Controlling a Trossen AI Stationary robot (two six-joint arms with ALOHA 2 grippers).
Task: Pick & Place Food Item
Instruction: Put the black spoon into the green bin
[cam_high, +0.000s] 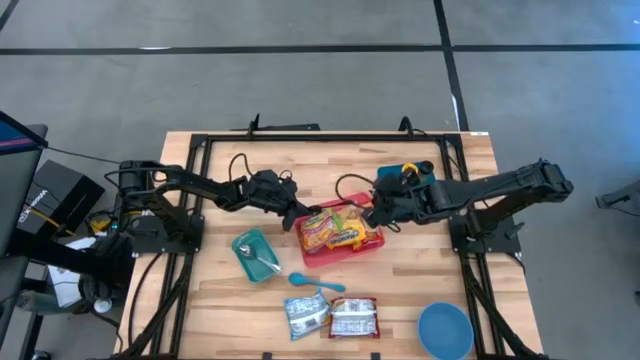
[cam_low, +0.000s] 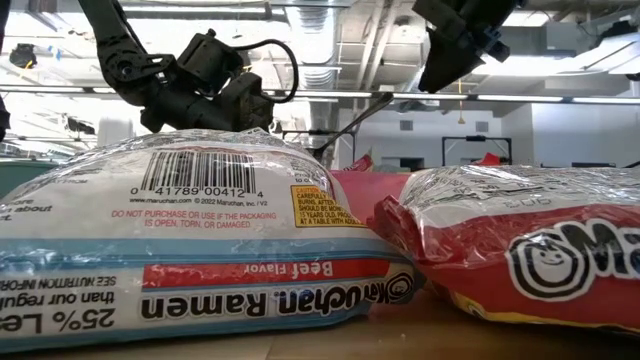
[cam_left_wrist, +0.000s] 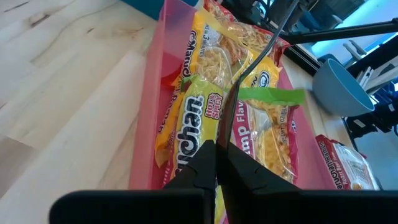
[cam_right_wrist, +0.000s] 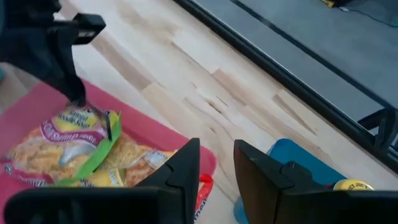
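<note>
1. Pink tray (cam_high: 318, 256) at desk (cam_high: 200, 310) centre holds ramen packets (cam_high: 340, 228), long axis left to right.
2. Left pincer (cam_high: 312, 212) pinched shut on a thin dark utensil.
3. Right pincer (cam_high: 378, 212) hovers part-open, empty, over right end.

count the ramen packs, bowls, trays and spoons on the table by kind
ramen packs in the pink tray: 3
ramen packs loose on the table: 2
blue bowl: 1
teal dish: 1
pink tray: 1
spoons: 2
blue tray: 1
total: 11
</note>
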